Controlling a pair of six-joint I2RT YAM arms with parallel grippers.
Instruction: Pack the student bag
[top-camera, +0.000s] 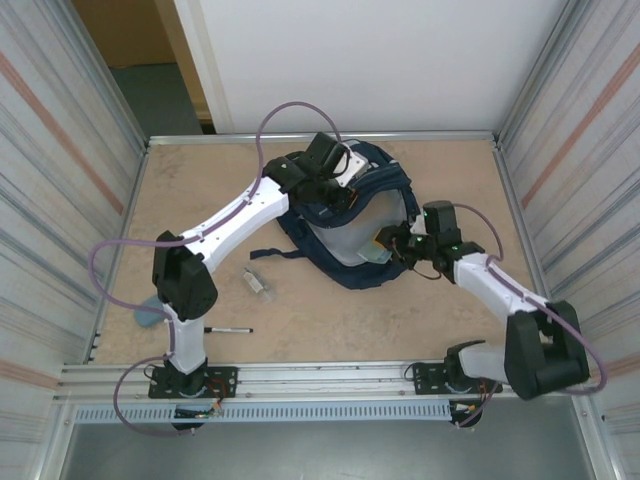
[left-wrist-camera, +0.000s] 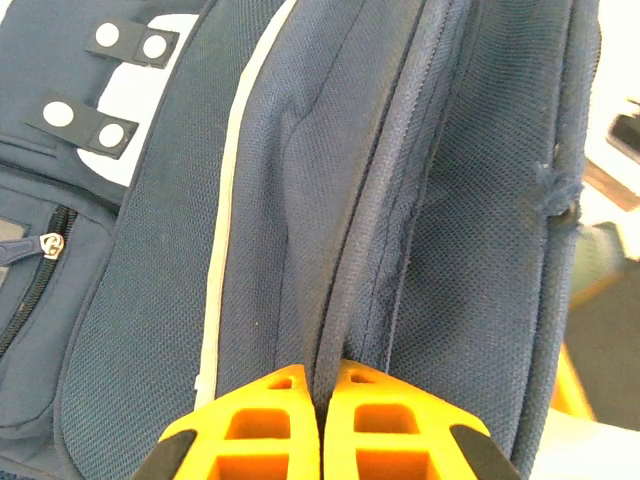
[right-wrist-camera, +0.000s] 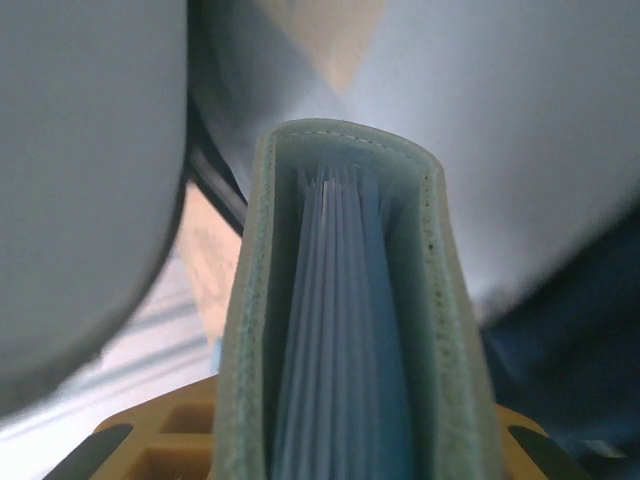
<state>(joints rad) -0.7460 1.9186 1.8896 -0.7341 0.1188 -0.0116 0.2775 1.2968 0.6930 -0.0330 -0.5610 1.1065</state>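
Mid-surface (top-camera: 440, 310), toward the back, lies the student bag (top-camera: 352, 272), mouth gaping. Left gripper (left-wrist-camera: 322, 375) pinches tight on a fabric fold; right gripper (top-camera: 395, 243) clamps a pale green notebook (right-wrist-camera: 340, 300) at the opening.

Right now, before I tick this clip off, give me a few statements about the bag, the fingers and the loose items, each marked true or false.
1. The left fingers are shut on a fold of the student bag. True.
2. The right fingers hold a pen. False: they grip a pale green notebook; the pen lies on the table.
3. The student bag is zipped shut. False: in the top view its mouth gapes, with pale lining showing.
4. The pen lies near the left arm's base. True.
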